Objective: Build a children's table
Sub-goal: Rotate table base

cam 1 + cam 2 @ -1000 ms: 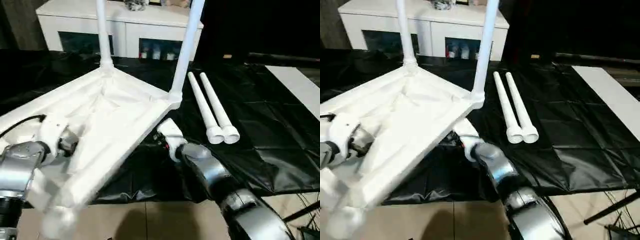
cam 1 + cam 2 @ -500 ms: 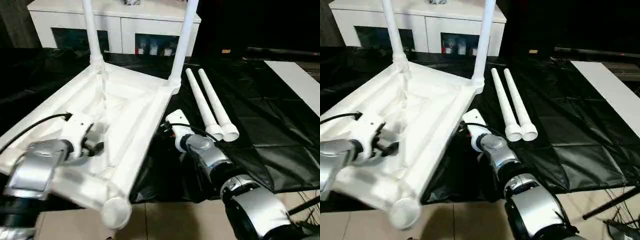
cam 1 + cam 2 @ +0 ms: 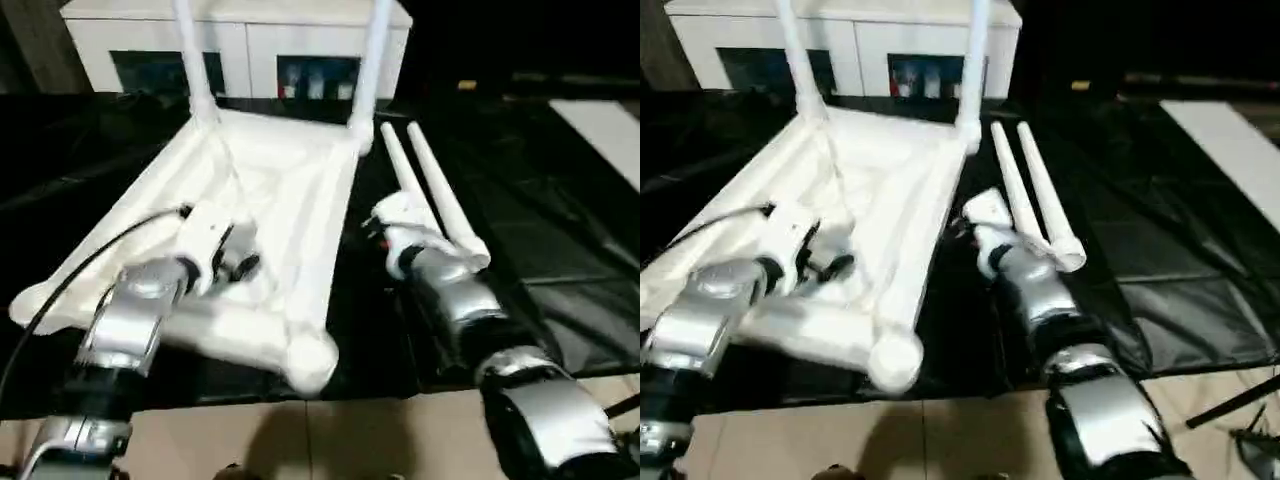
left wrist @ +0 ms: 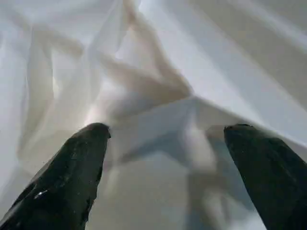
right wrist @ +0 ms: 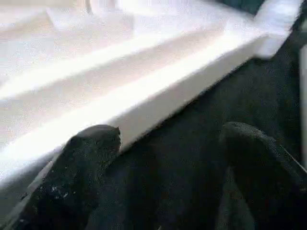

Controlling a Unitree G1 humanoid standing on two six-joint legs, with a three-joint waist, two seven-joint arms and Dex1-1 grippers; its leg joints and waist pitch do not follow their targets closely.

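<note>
Nearest you, the upturned tabletop lies ribbed side up on the black sheet, one rounded corner socket just inside the sheet's near edge. Your left forearm reaches in over the tabletop's near portion, and the left gripper hangs over the ribs with its fingers spread wide, holding nothing; the raised ribs sit directly between and beyond them. Your right forearm extends along the tabletop's right side over the sheet, and the right gripper is likewise spread and empty, one finger just beside the tabletop's long edge, with bare sheet between the fingers. Whether that finger touches the edge cannot be told. Just right of the tabletop, two loose legs lie side by side on the sheet, partly crossed by your right wrist. At the tabletop's far corners two fitted legs stand upright. Right of the tabletop, farther off, a flat white board lies on the sheet. Beyond the tabletop stands a white cabinet with dark glass doors.
</note>
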